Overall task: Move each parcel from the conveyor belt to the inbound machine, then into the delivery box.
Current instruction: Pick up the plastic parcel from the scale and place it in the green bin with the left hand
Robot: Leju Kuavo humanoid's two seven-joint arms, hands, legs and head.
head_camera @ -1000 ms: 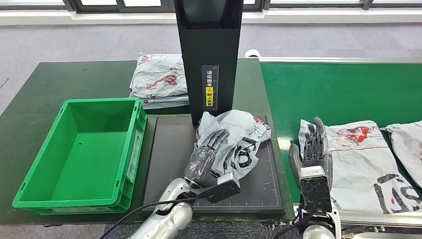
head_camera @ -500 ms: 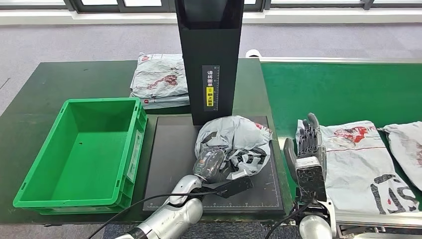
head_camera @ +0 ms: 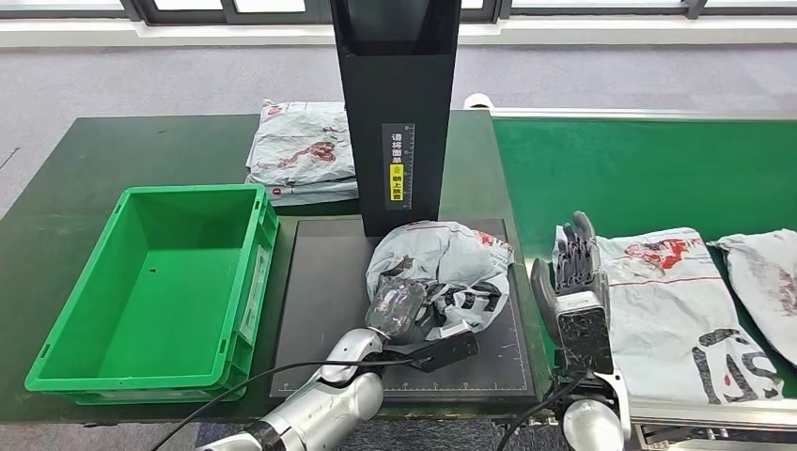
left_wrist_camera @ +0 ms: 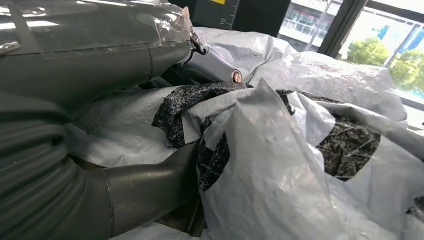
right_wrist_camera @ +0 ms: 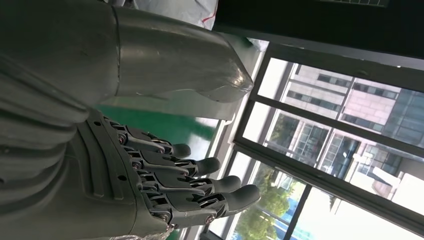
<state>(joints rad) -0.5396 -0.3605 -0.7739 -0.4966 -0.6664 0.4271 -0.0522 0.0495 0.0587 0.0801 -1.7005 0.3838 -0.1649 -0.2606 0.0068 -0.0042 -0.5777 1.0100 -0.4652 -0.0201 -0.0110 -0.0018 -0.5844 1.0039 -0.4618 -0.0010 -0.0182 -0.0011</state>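
A crumpled grey parcel (head_camera: 451, 261) with black and red print lies on the black plate (head_camera: 320, 301) of the inbound machine, just in front of its black column (head_camera: 399, 103). My left hand (head_camera: 399, 308) grips the parcel's near left side. In the left wrist view the fingers lie over the parcel's (left_wrist_camera: 280, 165) folded plastic and the thumb reaches under it. My right hand (head_camera: 573, 272) is held upright with straight, spread fingers (right_wrist_camera: 200, 185), holding nothing, at the left edge of a flat parcel (head_camera: 677, 301) on the green conveyor belt (head_camera: 620, 169).
An empty green delivery box (head_camera: 261, 240) stands left of the plate on the dark green table. Stacked parcels (head_camera: 301, 150) lie behind it, beside the column. Another parcel (head_camera: 771, 272) lies on the belt at the right edge.
My left hand has closed into the parcel on the plate, bunching it up. The parcels on the belt and my right hand have shifted slightly left.
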